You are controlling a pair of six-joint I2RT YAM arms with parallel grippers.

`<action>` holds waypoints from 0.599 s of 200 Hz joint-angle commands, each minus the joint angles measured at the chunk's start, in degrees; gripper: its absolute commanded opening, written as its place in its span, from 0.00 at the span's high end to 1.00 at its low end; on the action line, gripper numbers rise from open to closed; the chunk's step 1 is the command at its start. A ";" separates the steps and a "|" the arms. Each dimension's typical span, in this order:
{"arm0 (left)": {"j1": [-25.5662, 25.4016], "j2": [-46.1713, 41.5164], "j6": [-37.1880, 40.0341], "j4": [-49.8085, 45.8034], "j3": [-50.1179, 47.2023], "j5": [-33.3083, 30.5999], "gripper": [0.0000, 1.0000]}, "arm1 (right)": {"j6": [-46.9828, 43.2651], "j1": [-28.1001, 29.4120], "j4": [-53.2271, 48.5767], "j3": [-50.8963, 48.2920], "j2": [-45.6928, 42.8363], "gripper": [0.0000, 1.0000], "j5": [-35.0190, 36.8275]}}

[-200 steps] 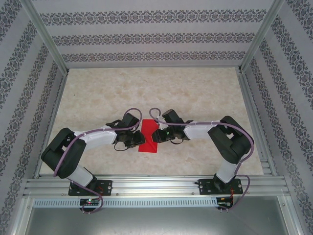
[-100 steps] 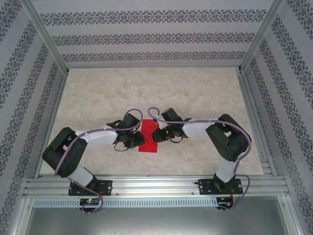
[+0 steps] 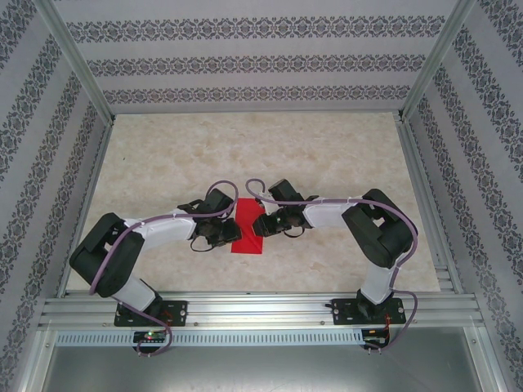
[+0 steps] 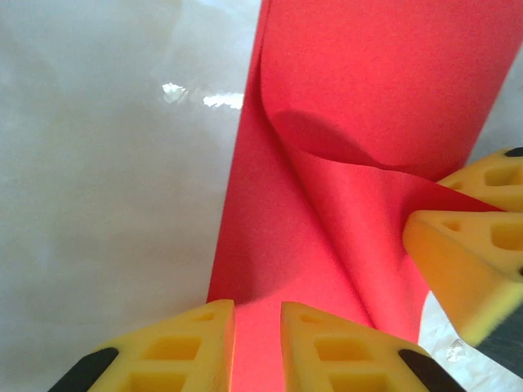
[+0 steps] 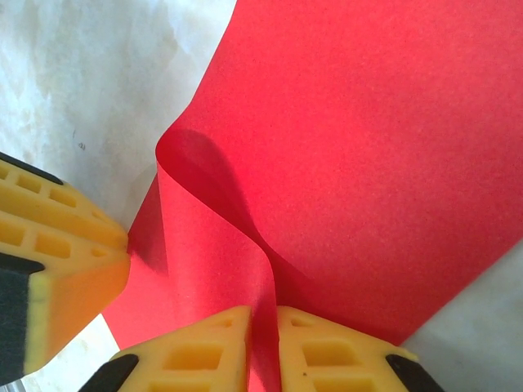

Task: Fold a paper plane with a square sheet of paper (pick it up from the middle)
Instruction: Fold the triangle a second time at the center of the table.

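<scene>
The square sheet of paper (image 3: 247, 245) is bright red and lies at the table's middle, between my two grippers. In the left wrist view the paper (image 4: 368, 82) has one flap curling up from the flat part. My left gripper (image 4: 257, 327) stands on the sheet's left edge, jaws narrowly apart with red paper in the gap. My right gripper (image 5: 263, 343) is slightly open around the raised fold of the paper (image 5: 368, 163). Its fingers (image 4: 466, 261) stand either side of that flap's edge in the left wrist view. In the top view the left gripper (image 3: 231, 235) and right gripper (image 3: 260, 226) nearly meet over the sheet.
The pale marbled table (image 3: 327, 155) stretches far behind and to both sides of the paper. Patterned walls and metal frame posts (image 3: 78, 61) enclose it. A metal rail (image 3: 261, 310) runs along the near edge by the arm bases.
The right arm has edged slightly left toward the paper. The left arm and the sheet stay about where they were.
</scene>
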 commanded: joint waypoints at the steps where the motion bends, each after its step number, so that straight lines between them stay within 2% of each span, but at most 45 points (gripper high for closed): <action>1: -1.02 -3.12 0.45 -0.73 1.87 -1.16 0.77 | -1.72 -0.36 -1.26 0.79 1.75 0.84 0.43; 40: -0.78 -3.96 -3.70 3.40 3.15 -0.81 0.76 | -1.73 -0.35 -1.10 0.59 2.14 0.84 0.80; 120: 0.20 3.08 -10.31 14.91 3.18 1.96 0.78 | -1.64 -0.46 -0.71 0.14 2.76 0.84 0.99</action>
